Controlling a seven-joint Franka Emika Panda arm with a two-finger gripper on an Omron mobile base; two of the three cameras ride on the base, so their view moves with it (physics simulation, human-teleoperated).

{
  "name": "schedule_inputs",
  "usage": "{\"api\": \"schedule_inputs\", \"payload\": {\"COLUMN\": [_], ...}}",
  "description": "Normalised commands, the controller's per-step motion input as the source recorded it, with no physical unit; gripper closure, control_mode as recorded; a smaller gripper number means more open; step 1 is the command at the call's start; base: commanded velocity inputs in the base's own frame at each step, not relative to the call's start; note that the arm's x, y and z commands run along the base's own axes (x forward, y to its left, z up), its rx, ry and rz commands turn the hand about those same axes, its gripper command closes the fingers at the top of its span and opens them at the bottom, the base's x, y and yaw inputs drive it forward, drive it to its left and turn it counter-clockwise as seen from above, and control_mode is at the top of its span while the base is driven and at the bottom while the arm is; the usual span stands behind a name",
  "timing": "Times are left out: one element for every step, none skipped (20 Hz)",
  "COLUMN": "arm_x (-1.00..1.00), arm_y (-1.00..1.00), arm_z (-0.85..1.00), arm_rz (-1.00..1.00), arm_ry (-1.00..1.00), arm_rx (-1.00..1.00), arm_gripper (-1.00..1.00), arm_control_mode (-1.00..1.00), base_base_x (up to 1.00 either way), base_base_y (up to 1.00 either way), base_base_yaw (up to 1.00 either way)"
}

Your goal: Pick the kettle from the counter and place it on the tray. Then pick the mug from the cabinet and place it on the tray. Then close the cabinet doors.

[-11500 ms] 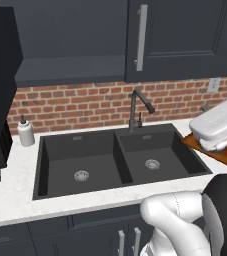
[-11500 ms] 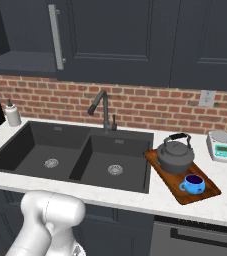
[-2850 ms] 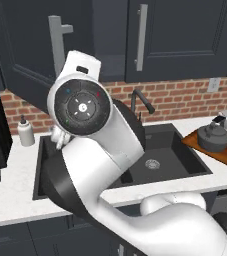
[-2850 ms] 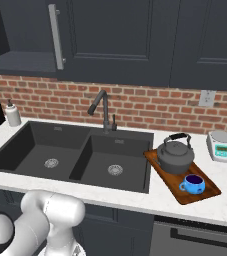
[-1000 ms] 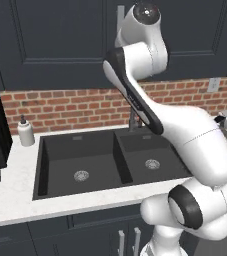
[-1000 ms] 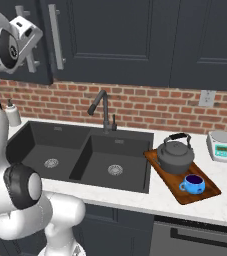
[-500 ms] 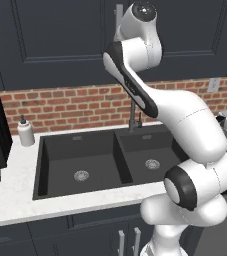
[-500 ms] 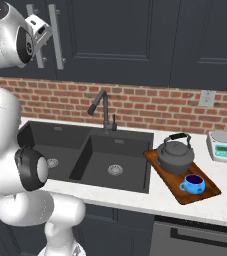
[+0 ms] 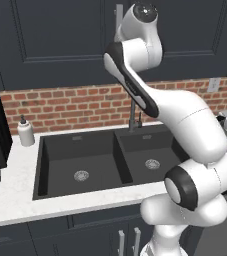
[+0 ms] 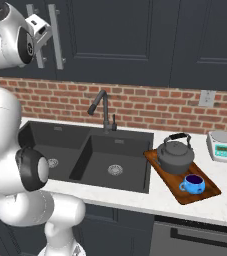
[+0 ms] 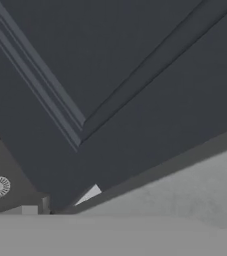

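Dark kitchen, brick backsplash, white counter [image 10: 135,196] around a black sink [image 10: 97,157].

Right of the sink: tray [image 10: 211,190] carrying kettle [image 10: 175,155] and mug [image 10: 192,184].

Above the sink: cabinet doors [image 10: 115,35], rigid hinged panels; you should push the panel or take the slim handle [image 10: 59,37].

Gripper [image 10: 39,27] at that handle; spread unreadable, grasp unseen.

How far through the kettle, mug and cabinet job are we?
Done: the squat dark grey metal kettle and the small bright blue mug both sit on the flat brown wooden tray. In hand: the arm is raised to the tall dark charcoal cabinet door, its gripper by the slim grey vertical handle. Left: confirming the doors are fully shut; they look closed here.
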Motion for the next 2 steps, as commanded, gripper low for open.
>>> {"api": "schedule_inputs", "payload": {"arm_x": [0.41, 0.37], "arm_y": [0.00, 0.00], "arm_z": [-0.14, -0.13], "arm_rz": [0.04, 0.03], "arm_ry": [0.09, 0.09], "arm_rx": [0.00, 0.00], "arm_gripper": [-1.00, -1.00], "arm_control_mode": [-1.00, -1.00], "base_base_x": [0.00, 0.00], "base_base_y": [0.00, 0.00], "base_base_yaw": [0.00, 0.00]}}
